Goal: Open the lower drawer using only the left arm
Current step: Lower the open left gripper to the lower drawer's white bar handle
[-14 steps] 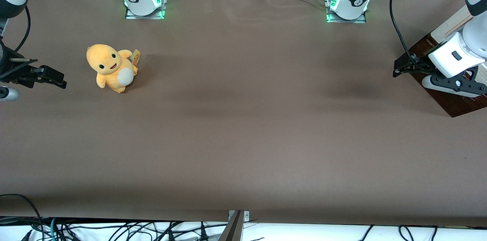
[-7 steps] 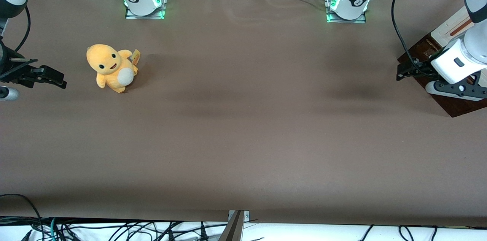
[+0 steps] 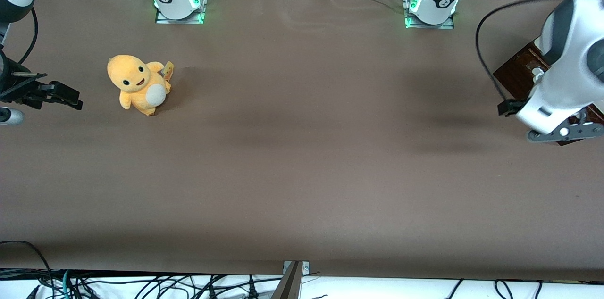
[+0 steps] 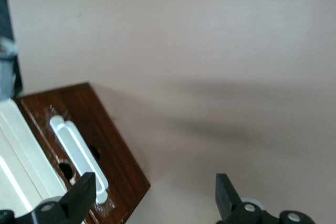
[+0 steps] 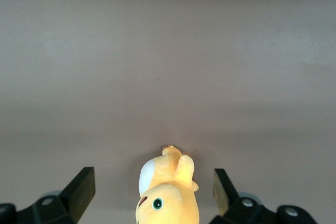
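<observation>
Hand (image 4: pixel 155 203) spread wide, empty, hovering above the drawer (image 4: pixel 113 148) at the working arm's edge of the worktop (image 3: pixel 302 171), one finger (image 4: pixel 84 195) over the tip of the white handle (image 4: pixel 79 153), the other over bare worktop. Not yet around the handle; drawer front apparently closed against the cream cabinet (image 4: pixel 16 150). Likely risks: closing off-centre near the handle's end and slipping off on the pull; descending askew and striking the dark wood; dragging the whole cabinet instead of sliding the drawer. Plush toy (image 3: pixel 137 83) well apart, toward the parked arm's end.
</observation>
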`<state>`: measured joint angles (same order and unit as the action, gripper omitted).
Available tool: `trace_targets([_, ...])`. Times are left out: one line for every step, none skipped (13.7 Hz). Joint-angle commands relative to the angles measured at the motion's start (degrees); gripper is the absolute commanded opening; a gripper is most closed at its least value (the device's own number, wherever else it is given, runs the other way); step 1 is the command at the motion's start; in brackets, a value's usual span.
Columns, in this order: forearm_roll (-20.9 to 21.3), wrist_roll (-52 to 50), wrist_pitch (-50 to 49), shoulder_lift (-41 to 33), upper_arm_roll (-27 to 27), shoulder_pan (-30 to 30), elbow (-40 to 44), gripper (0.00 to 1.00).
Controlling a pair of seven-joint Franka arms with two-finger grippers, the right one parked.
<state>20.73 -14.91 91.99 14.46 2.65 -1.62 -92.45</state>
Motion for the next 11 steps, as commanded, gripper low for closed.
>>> trace_targets([7.88,-8.36,-5.32,5.21,0.08,-1.01,2.01,1.0])
trace_targets([11.66,-10.73,-7.07,7.57,0.17,-1.36,1.93,1.0])
trace_targets([14.14,-16.67,-10.05,10.47,0.17,-2.93,2.1,1.0])
trace_targets([16.51,-23.96,-12.78,13.28,0.17,-4.08,2.19,1.0])
trace_targets([18.1,-30.38,-15.06,15.83,0.17,-4.96,2.1,1.0])
trace_targets([18.55,-35.06,-16.74,18.21,0.17,-5.58,2.28,1.0])
trace_targets([18.56,-38.41,-17.71,20.15,-0.27,-5.58,2.28,1.0])
trace_targets([19.25,-40.97,-18.42,21.56,-0.62,-4.71,2.19,1.0])
trace_targets([19.61,-42.3,-20.17,22.53,-1.58,-3.57,1.93,1.0])
trace_targets([19.7,-42.74,-22.1,23.41,-2.46,-2.61,2.19,1.0])
trace_targets([20.22,-42.23,-22.21,23.59,-2.82,-1.38,2.19,1.0])
